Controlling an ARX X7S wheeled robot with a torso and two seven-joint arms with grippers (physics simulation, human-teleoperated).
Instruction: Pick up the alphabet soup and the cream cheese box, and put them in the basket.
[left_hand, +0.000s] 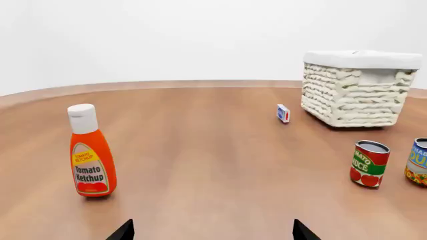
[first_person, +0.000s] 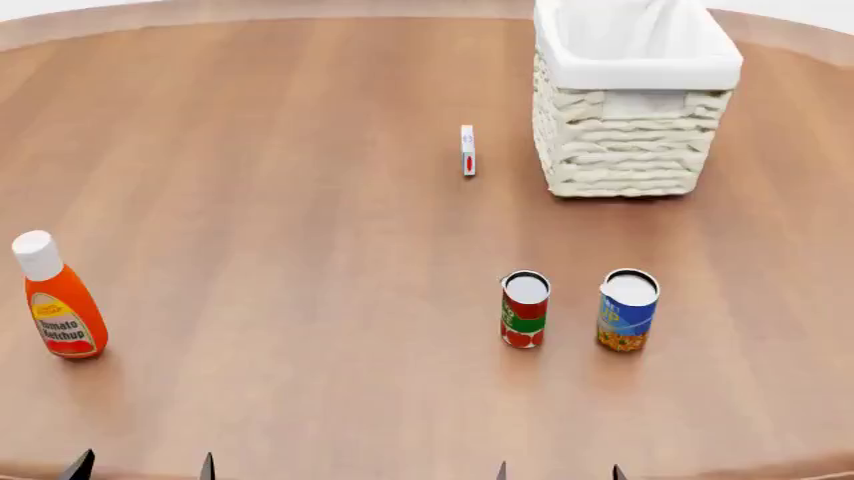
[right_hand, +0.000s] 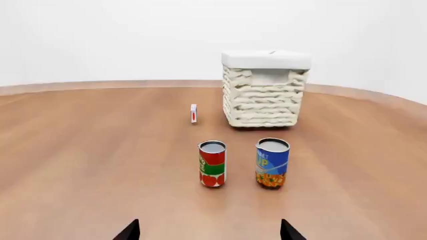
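Standing upright beside red-green can (first_person: 525, 309): blue-and-orange cylindrical soup can (first_person: 627, 309), rigid, smooth; you grip mid-label. Thin white-blue cream cheese box (first_person: 467, 150) on edge left of woven cream basket (first_person: 627, 130). Both grippers spread, empty.

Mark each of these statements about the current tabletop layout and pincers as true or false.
1. The alphabet soup stands upright beside the red-and-green can. True.
2. The cream cheese box lies inside the basket. False: it stands on the table beside it.
3. The ketchup bottle has tipped over. False: it stands upright.
4. Both pincers, left and right, are open and hold nothing. True.
5. The basket holds a can. False: only its liner shows inside.
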